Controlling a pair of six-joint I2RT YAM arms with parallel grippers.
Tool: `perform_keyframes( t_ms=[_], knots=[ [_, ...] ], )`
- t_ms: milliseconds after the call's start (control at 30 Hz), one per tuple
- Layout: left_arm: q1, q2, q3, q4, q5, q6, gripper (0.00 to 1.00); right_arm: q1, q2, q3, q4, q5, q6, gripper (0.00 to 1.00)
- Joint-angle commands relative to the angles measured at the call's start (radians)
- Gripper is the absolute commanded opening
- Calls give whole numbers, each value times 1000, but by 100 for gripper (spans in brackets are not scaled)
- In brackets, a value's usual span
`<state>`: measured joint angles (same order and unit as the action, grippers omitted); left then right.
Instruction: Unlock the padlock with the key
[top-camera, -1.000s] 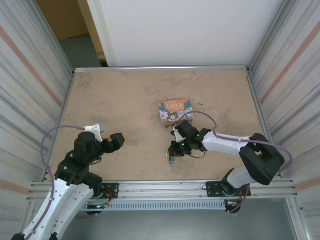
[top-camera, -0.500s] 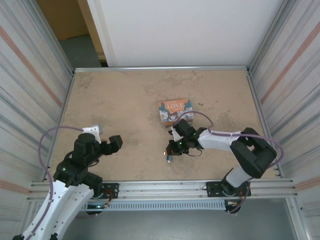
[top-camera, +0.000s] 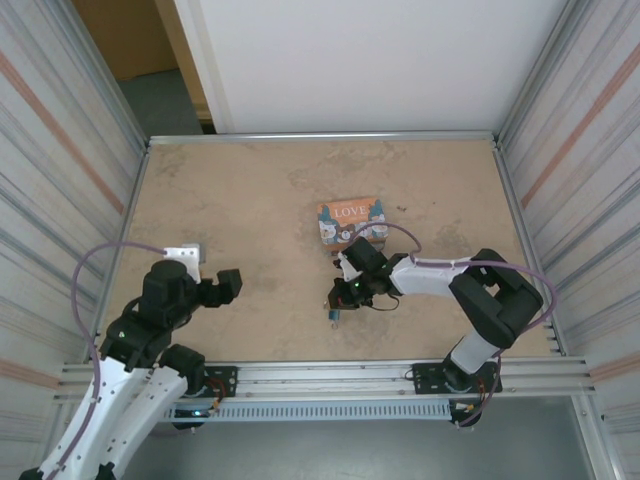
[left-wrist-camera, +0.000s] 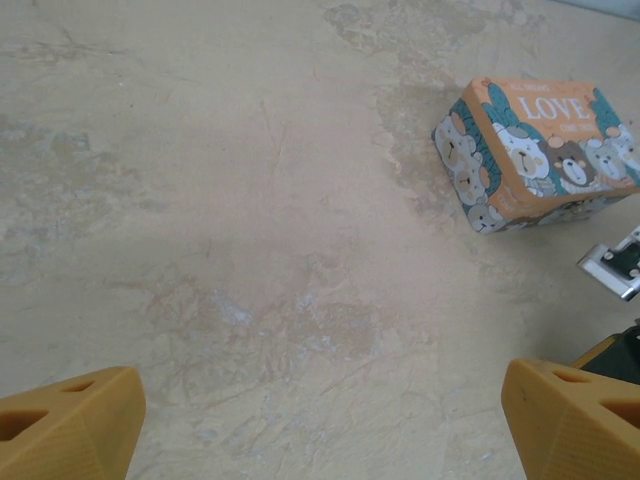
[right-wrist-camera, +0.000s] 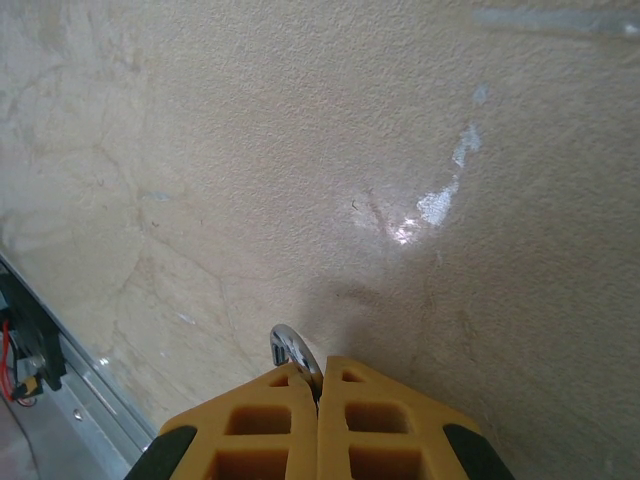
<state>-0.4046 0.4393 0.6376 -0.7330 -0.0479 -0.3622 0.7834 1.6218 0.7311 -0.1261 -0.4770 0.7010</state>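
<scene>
My right gripper (top-camera: 343, 297) sits low over the table's middle, just in front of the box. In the right wrist view its yellow fingers (right-wrist-camera: 270, 415) are pressed together, right gripper (right-wrist-camera: 318, 385) shut on a curved chrome bar (right-wrist-camera: 291, 349) that looks like the padlock's shackle. Whatever body it belongs to hangs below the fingertips. A small bluish piece (top-camera: 337, 316) pokes out below the fingertips in the top view. I cannot pick out the key. My left gripper (top-camera: 225, 285) hovers open at the near left, left gripper (left-wrist-camera: 320, 430) holding nothing.
A small printed box marked LOVE (top-camera: 351, 221) (left-wrist-camera: 540, 150) stands on the tan table behind my right gripper. Metal rails (top-camera: 320, 136) edge the table, with corrugated walls on both sides. Bare tabletop (left-wrist-camera: 260, 250) lies in front of my left gripper.
My left arm has drawn back a little to the left and its jaws have spread slightly wider. My right gripper has edged left, still shut on the chrome bar.
</scene>
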Motion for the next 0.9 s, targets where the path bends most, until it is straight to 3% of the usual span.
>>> perform_keyframes(
  t_ms=[0,300,633,867],
  knots=[
    [8,6,17,3,-18,58,93,-3,35,22,1,9,24,0],
    [9,-26,10,5,-25,50,93,2,51,21,3,15,29,0],
    [9,-36,7,2,-39,46,95,2,18,11,-16,40,25,21],
    [9,-43,7,0,-51,46,95,2,-6,11,-23,47,23,27]
  ],
)
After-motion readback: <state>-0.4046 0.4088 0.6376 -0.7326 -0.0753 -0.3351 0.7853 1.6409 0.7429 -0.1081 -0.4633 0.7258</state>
